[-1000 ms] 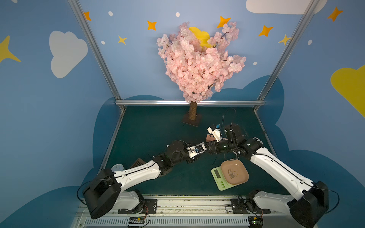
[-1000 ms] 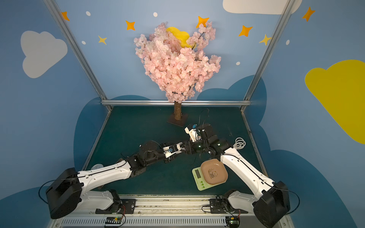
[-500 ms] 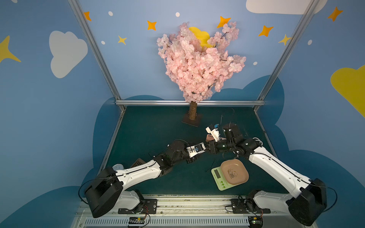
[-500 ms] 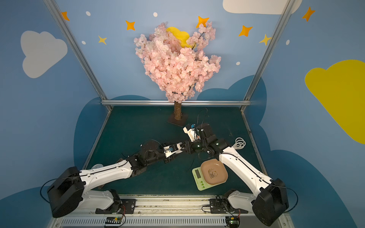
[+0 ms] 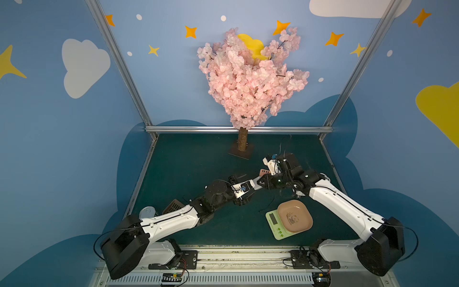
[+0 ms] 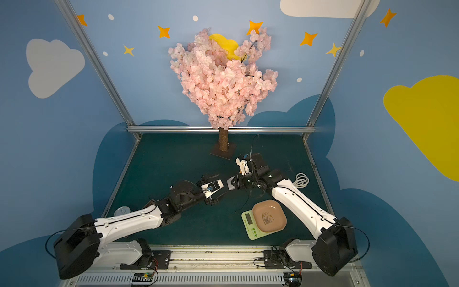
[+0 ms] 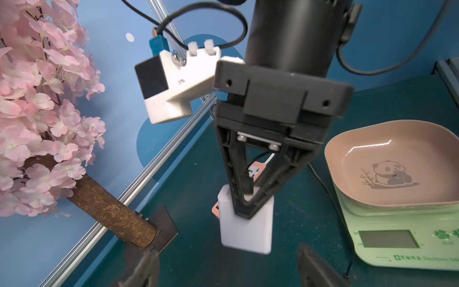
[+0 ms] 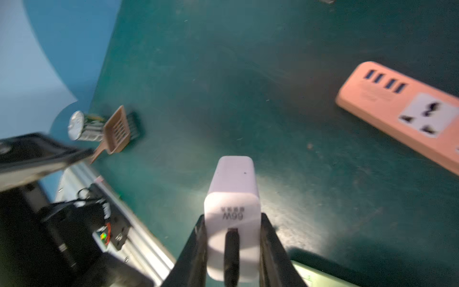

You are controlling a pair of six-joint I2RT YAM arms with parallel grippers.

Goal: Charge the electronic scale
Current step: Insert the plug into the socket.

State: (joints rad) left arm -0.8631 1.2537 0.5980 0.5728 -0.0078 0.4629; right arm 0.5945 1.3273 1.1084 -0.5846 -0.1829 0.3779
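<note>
The electronic scale point(image 5: 275, 222), pale green with a pinkish panda tray point(image 5: 294, 215), sits on the mat at the front right; both top views and the left wrist view show it point(image 6: 250, 223) point(image 7: 397, 238). Mid-table above the mat, my right gripper point(image 8: 232, 248) point(image 5: 262, 182) is shut on a small white charger block point(image 8: 232, 196) point(image 7: 244, 228), with a black cable point(image 8: 231, 251) plugged into the block. My left gripper point(image 7: 228, 266) point(image 5: 255, 185) faces it, open, its fingers spread either side of the block without touching it.
A pinkish-orange power strip point(image 8: 407, 111) point(image 5: 264, 172) lies behind the grippers. The blossom tree point(image 5: 242, 144) stands at the back centre. A brown slotted scoop and a can point(image 8: 82, 126) lie at the front left. A coiled white cable point(image 6: 301, 180) lies at the right edge.
My right gripper closed on the white charger block, then my left gripper opened and let go of it. Both arms stayed almost where they were.
</note>
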